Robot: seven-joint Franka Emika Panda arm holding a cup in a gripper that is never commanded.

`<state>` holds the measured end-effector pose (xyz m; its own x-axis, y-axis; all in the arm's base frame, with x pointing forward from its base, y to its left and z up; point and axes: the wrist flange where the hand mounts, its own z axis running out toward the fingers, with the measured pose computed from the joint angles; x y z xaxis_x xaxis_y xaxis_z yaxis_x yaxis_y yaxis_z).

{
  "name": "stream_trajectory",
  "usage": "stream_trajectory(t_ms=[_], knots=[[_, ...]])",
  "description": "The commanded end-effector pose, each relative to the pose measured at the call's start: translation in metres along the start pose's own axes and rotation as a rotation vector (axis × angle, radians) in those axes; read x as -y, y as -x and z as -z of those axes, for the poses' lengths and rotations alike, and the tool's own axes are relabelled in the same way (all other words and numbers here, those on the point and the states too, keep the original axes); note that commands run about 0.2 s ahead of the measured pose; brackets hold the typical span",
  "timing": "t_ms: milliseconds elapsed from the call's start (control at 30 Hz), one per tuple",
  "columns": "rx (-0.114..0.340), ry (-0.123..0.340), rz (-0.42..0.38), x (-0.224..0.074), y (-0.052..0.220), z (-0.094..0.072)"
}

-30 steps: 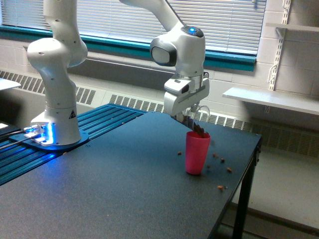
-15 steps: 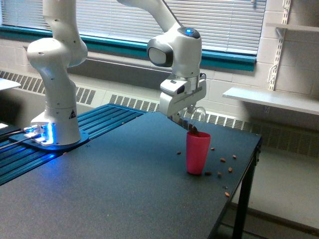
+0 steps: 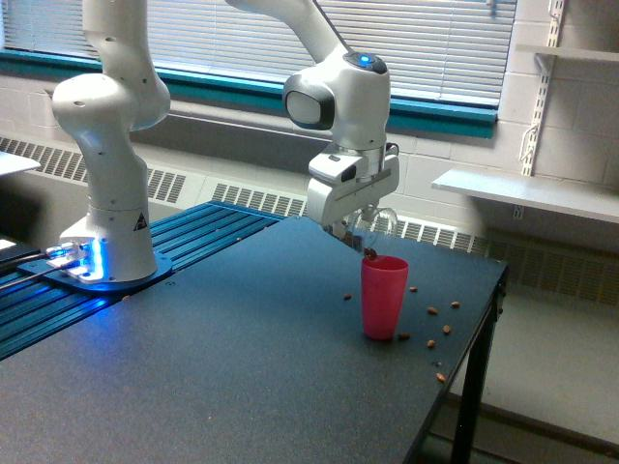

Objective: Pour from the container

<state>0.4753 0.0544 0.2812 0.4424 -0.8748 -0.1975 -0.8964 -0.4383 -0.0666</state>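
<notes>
My gripper [image 3: 360, 230] is shut on the container [image 3: 371, 228], a small clear cup. It is tipped steeply, with its mouth just above the far rim of the pink cup [image 3: 384, 297]. A few brown pieces [image 3: 370, 253] show at the container's lip. The pink cup stands upright on the dark table [image 3: 242, 348], near the edge on the exterior view's right.
Several brown pieces [image 3: 432, 311] lie scattered on the table around the pink cup, mostly toward the table edge [image 3: 479, 338]. The arm's white base [image 3: 104, 227] stands on a blue-lit ribbed platform [image 3: 184, 237] at the exterior view's left.
The gripper and container have shifted slightly toward the exterior view's left. The brown mass at the container's lip has shrunk, and more pieces now lie on the table.
</notes>
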Motion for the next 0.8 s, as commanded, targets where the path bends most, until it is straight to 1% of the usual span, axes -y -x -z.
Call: stream_trajectory(t_ms=[33, 267, 600, 800], knots=[[-0.011, -0.012, -0.024, 0.000, -0.006, 0.009], [-0.006, -0.004, -0.026, 0.001, -0.013, 0.012], [-0.010, 0.034, -0.010, 0.010, -0.022, 0.016], [0.006, 0.061, 0.011, 0.018, -0.023, 0.014]])
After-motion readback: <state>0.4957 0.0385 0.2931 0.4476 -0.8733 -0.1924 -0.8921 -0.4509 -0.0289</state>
